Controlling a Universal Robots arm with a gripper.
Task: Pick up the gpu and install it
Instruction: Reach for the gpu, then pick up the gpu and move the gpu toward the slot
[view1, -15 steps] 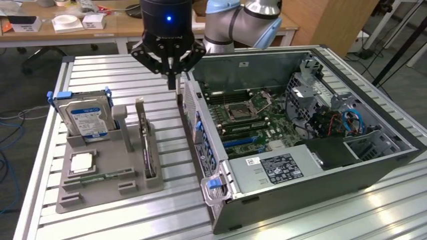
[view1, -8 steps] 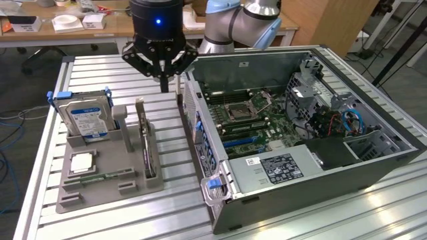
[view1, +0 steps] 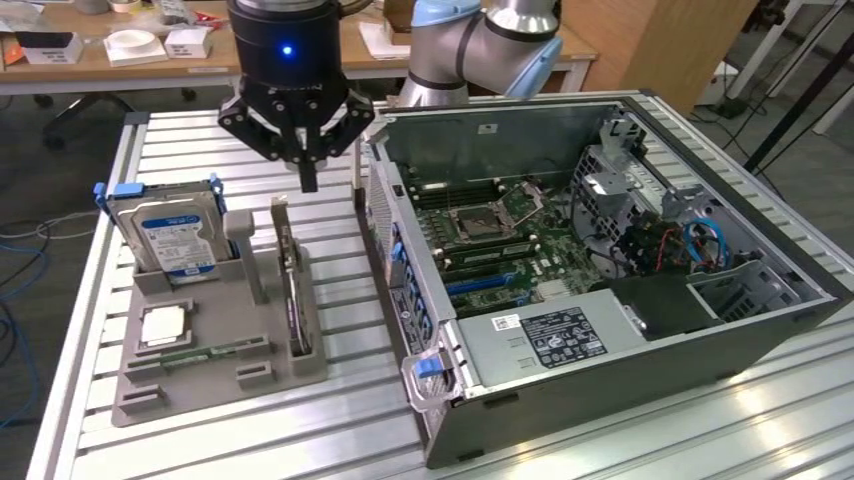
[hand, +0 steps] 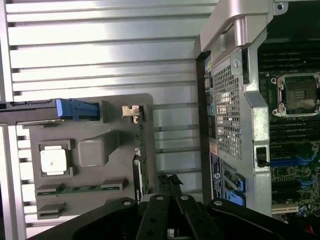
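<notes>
gpu (view1: 294, 290) stood on edge in the grey holder (view1: 200, 385), gripper (view1: 308, 180) hovered above it, pinched closed and empty; a clean pick probably called for centring across its thin top edge.

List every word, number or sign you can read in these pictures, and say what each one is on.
No text here can be read.
Blue label on the hard drive: print too small to read.
Black label inside the computer case: too small to read.
White sticker beside the black label: too small to read.
</notes>
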